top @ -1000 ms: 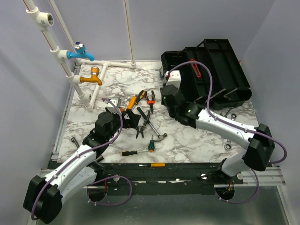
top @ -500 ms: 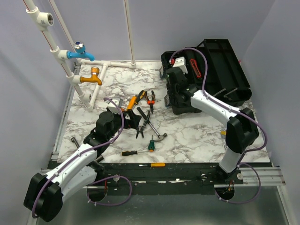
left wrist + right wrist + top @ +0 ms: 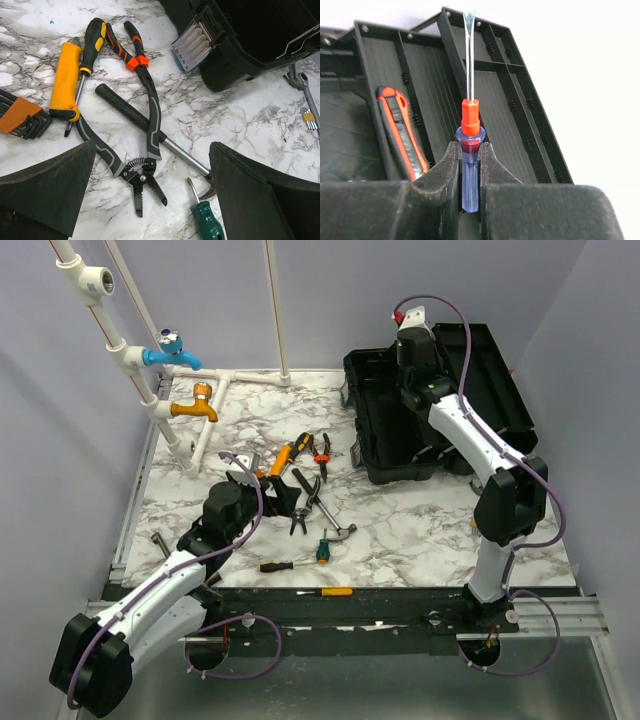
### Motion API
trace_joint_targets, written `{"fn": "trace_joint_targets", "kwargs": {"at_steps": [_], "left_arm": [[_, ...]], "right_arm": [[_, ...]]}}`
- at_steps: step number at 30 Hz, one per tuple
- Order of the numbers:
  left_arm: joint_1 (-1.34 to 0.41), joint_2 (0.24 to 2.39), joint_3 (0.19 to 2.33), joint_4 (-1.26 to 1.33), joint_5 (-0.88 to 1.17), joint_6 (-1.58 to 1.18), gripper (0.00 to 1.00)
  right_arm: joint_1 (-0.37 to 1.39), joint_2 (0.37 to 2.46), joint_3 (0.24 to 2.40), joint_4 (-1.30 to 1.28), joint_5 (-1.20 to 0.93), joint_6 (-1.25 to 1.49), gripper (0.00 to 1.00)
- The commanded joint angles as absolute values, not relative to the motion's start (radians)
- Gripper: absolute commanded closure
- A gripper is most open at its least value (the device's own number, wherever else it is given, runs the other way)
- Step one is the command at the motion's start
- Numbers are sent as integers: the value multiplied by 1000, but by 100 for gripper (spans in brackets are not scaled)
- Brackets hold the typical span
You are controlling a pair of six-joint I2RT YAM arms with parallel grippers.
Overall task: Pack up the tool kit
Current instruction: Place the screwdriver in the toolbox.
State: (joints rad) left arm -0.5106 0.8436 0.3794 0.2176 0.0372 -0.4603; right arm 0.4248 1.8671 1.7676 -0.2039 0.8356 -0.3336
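Right claw [image 3: 469, 150] is pressed onto the clear blue handle of a screwdriver [image 3: 470, 117], pinching it just below the red collar. The flat-tipped shaft points straight out past the fingers. Beyond it is the ribbed, divided inside of the open toolbox [image 3: 385, 440]. A red-and-black knife [image 3: 400, 130] lies in one long compartment, left of the shaft. From above, this arm reaches high over the toolbox, which sits at the far right of the marble table [image 3: 420, 530] with its upper half tipped back.

Left claw [image 3: 282, 498] is spread wide and holds nothing. It hangs low over the loose tools left of the toolbox. Between its fingers [image 3: 50, 190] lie grey-handled pliers [image 3: 145, 175] with a spring at the joint. A hammer [image 3: 125, 110] crosses under the pliers, and a green screwdriver [image 3: 207, 225] lies just beside its head. Farther out are a yellow-handled tool [image 3: 65, 82], a black-and-yellow screwdriver [image 3: 92, 42], small orange pliers [image 3: 130, 45] and an orange hex-key set [image 3: 20, 117]. Wrenches [image 3: 300, 85] lie near the toolbox's near corner.
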Motion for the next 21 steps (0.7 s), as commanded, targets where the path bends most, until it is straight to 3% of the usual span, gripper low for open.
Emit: {"fn": "trace_joint_targets", "kwargs": {"at_steps": [1,16,21], "left_arm": [[-508,780,337,253,45,-466,2],[-509,693,350,163,18,-475,2],[-508,686,345,153,11,-479,2]], "right_arm": [[392,1931,1777,-188,752,-470,99],[321,2129,1815,-179,758,-593,99],[312,2144,1809,-158,795,-595,92]]}}
